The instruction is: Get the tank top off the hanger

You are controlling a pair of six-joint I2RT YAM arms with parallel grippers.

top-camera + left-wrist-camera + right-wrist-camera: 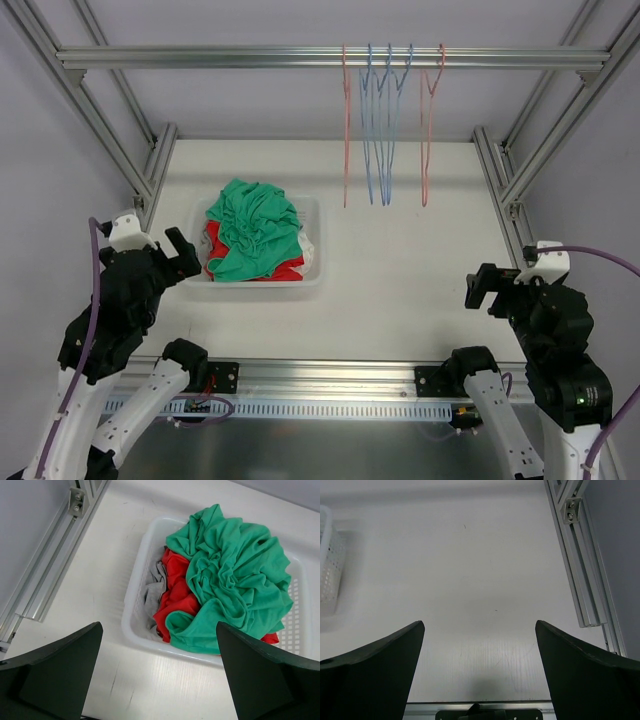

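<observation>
Green tank top (235, 580) — heaped in basket (137, 575)

A white perforated basket (139, 580) sits left of centre on a pale table (400, 260); red cloth (177, 592) and grey cloth (154, 587) lie bunched inside; an aluminium rail (200, 57) spans the rear overhead.

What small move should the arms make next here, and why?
Probably just draw the left gripper back to rest, since the job looks done. The hangers on the rail appear bare, the green top lies crumpled in the white basket, and both it and the right gripper stand open and empty.
</observation>
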